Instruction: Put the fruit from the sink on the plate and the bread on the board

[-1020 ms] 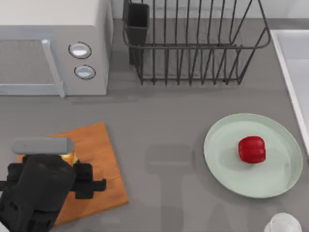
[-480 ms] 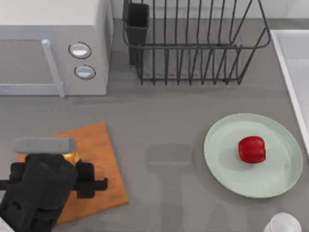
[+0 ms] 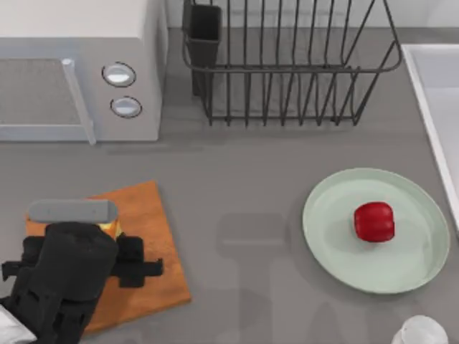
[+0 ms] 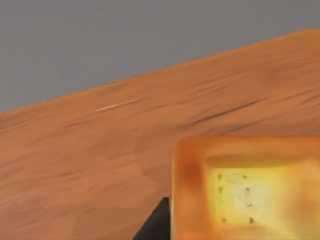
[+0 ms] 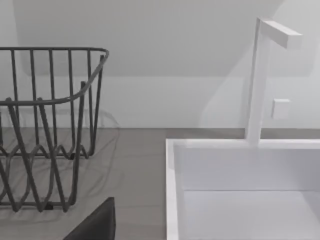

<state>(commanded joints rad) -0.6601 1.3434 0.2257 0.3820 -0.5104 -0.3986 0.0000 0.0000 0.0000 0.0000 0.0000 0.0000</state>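
Fruit count: one red fruit [image 3: 374, 221], lying on the plate, about at its centre.
Plate count: one pale green plate [image 3: 337, 261], at the right side of the table, just beside the sink rim.
Bread count: one chunk of bread [image 4: 247, 187], toasted top and pale middle, resting on the board under the left gripper; a small yellow sliver of it [image 3: 110, 228] showed in the top view.
Board count: one wooden board [image 3: 154, 236], at the lower left of the table, set at a slant.
Sink count: one white sink [image 3: 439, 100], along the right edge of the table, with one faucet [image 5: 265, 75] rising behind it.
Other items: one microwave [image 3: 79, 68] at the upper left; one wire dish rack [image 3: 287, 64] at the top centre; one white rounded thing near the lower right corner.
Left arm pose: the left gripper [image 3: 107, 233] pointed down over the board's left part, directly above the bread.
Left pincer state: could not be told.
Right arm pose: parked, its wrist camera facing the sink and rack.
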